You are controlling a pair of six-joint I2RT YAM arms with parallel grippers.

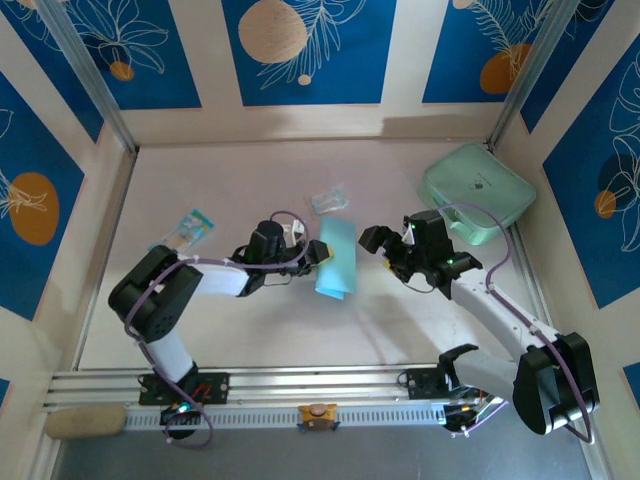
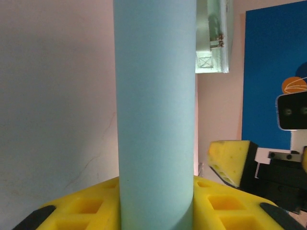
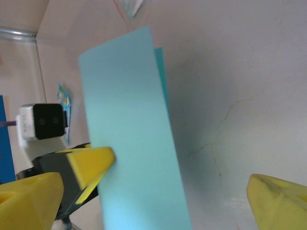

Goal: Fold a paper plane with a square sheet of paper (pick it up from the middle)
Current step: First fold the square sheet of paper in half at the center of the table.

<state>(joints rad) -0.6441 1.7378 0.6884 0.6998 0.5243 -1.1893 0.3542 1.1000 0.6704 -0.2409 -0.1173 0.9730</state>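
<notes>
The square sheet of paper (image 1: 337, 257) is light blue and folded over into a long narrow strip, lifted off the table. My left gripper (image 1: 318, 255) is shut on its left edge. In the left wrist view the sheet (image 2: 156, 110) rises straight up from between the yellow fingers (image 2: 81, 208). My right gripper (image 1: 385, 252) hangs open just right of the strip, apart from it. In the right wrist view the sheet (image 3: 132, 143) stands between my wide-spread fingertips (image 3: 278, 201), and the left gripper's yellow finger (image 3: 88, 163) presses on it. A paper plane is out of view.
A mint-green case (image 1: 478, 192) lies at the back right. A clear crumpled wrapper (image 1: 330, 199) sits just behind the sheet. A blue-and-white packet (image 1: 188, 230) lies at the left. Walls close in the table on three sides.
</notes>
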